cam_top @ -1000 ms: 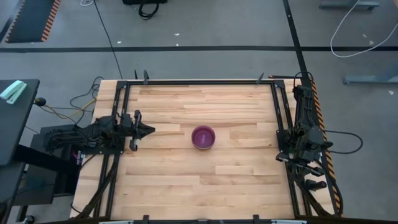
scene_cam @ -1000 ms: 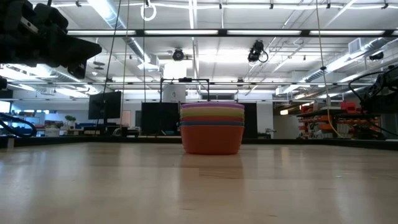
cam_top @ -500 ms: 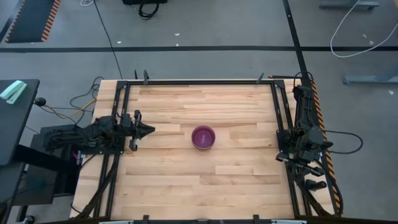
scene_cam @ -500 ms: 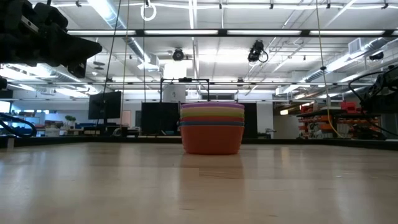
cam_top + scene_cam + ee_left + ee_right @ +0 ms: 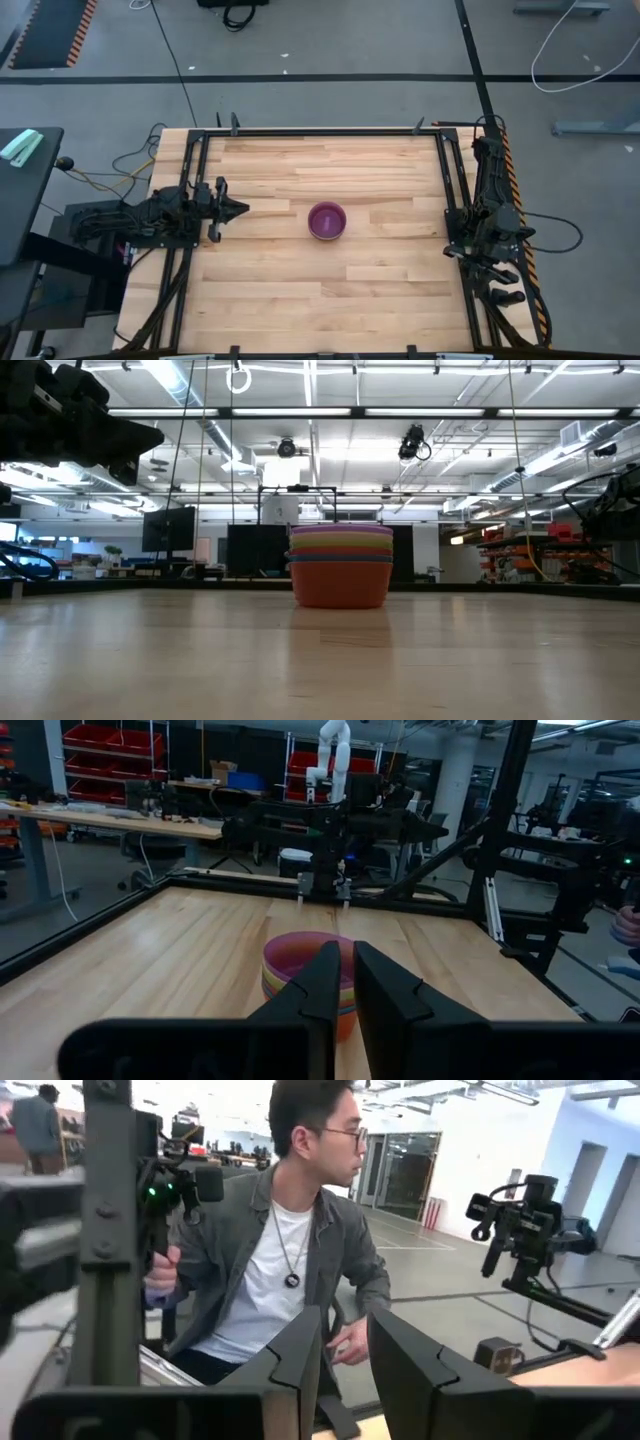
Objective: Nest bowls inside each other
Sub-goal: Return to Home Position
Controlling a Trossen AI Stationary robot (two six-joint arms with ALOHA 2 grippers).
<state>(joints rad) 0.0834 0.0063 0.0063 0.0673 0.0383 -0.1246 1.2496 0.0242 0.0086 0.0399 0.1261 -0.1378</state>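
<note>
The bowls [image 5: 327,221] stand nested in one stack at the table's middle, and from above the innermost one shows purple. In the low view the stack [image 5: 340,565] rests on its orange bottom bowl, with blue, orange, yellow and purple rims above. The left wrist view shows the stack [image 5: 298,960] ahead of the fingers. My left gripper [image 5: 243,209] [image 5: 345,948] hovers near the table's left edge, shut, pointing at the stack from well clear of it. My right gripper [image 5: 505,297] [image 5: 345,1315] is starting to move at the right edge, slightly open, holding nothing.
A black metal frame [image 5: 320,131] runs around the wooden table top. A seated person [image 5: 285,1270] shows beyond the table in the right wrist view. Bare wood lies all around the stack.
</note>
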